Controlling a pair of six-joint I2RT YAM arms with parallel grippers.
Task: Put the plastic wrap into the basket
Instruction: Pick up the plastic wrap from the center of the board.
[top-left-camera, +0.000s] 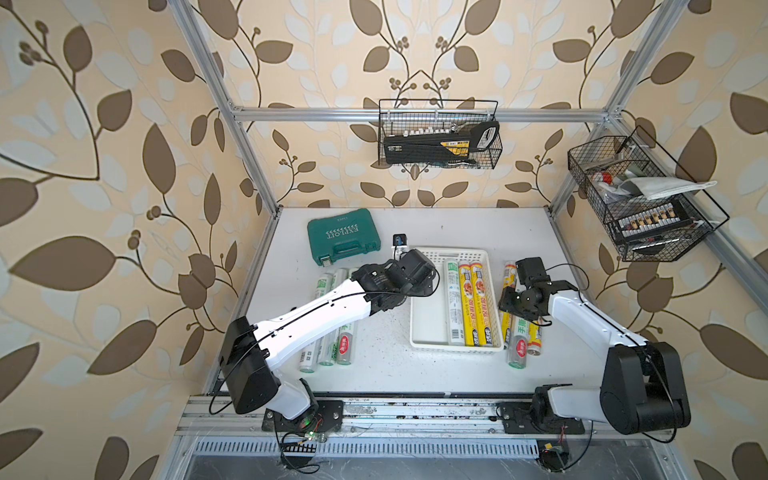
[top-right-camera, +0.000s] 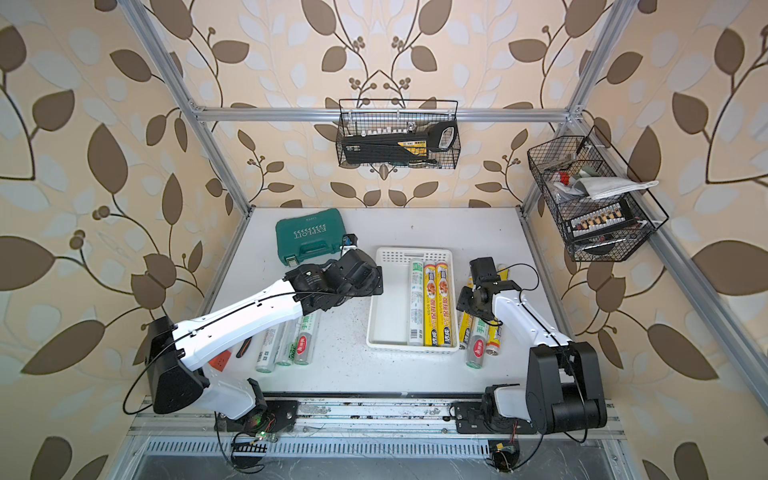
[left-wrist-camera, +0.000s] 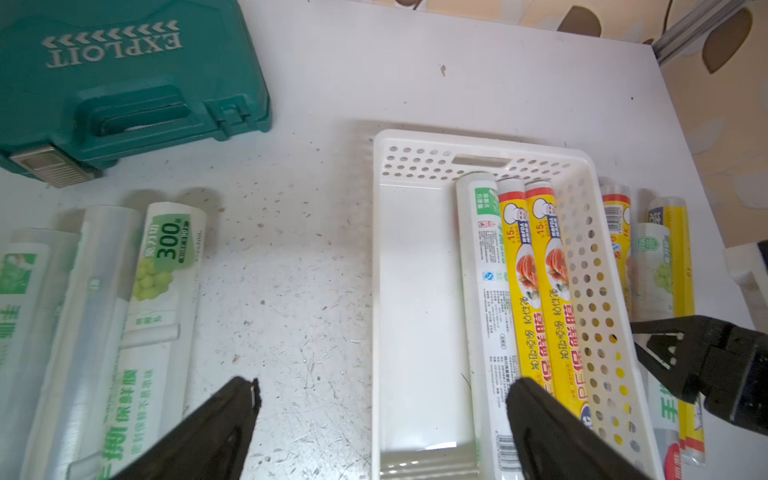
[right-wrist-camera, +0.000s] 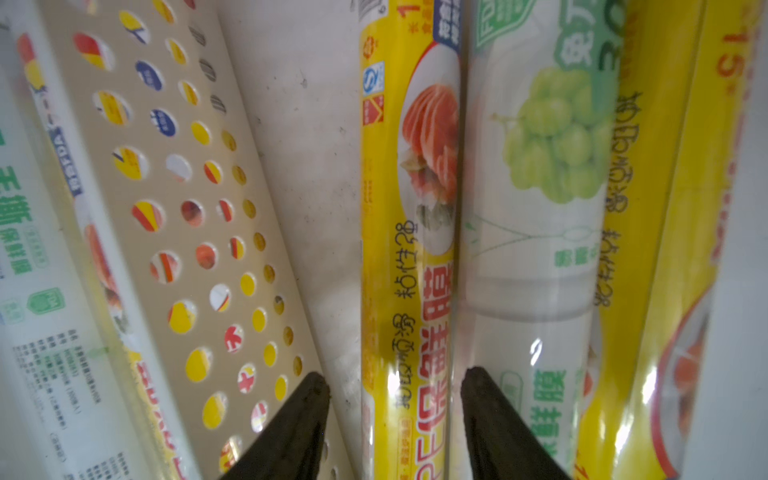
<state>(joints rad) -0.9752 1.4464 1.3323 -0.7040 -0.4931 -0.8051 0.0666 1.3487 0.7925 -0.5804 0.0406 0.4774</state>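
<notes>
- Closest to me, three silvery-white rolls (top-left-camera: 326, 353) of plastic wrap lie side by side on the table (top-left-camera: 382, 353). They're well off at the basket's 9 o'clock and half under my left arm. I see green print, and a red mark on one near end.
- At the basket's 3 o'clock, just beside its wall, sit three loose rolls (top-left-camera: 517, 345). Two are yellow-labelled, flanking a silvery-white one printed with green grapes.
- The right gripper (right-wrist-camera: 395, 376) is down low on that group, one finger each side of the yellow roll (right-wrist-camera: 407, 249) nearest the basket. I can't tell whether they're actually pinching it.
- The basket (top-left-camera: 428, 316) is white with round-holed walls. Three rolls are packed along its 3 o'clock wall: a white-and-green roll (top-left-camera: 454, 303) and a yellow pair (top-left-camera: 475, 307) with food pictures.
- The left gripper (left-wrist-camera: 384, 386) hovers over the basket's 9 o'clock rim, fingers spread wide, holding nothing.
- Farther out, at the basket's 10 o'clock, there's the green tool case (top-left-camera: 344, 236).
</notes>
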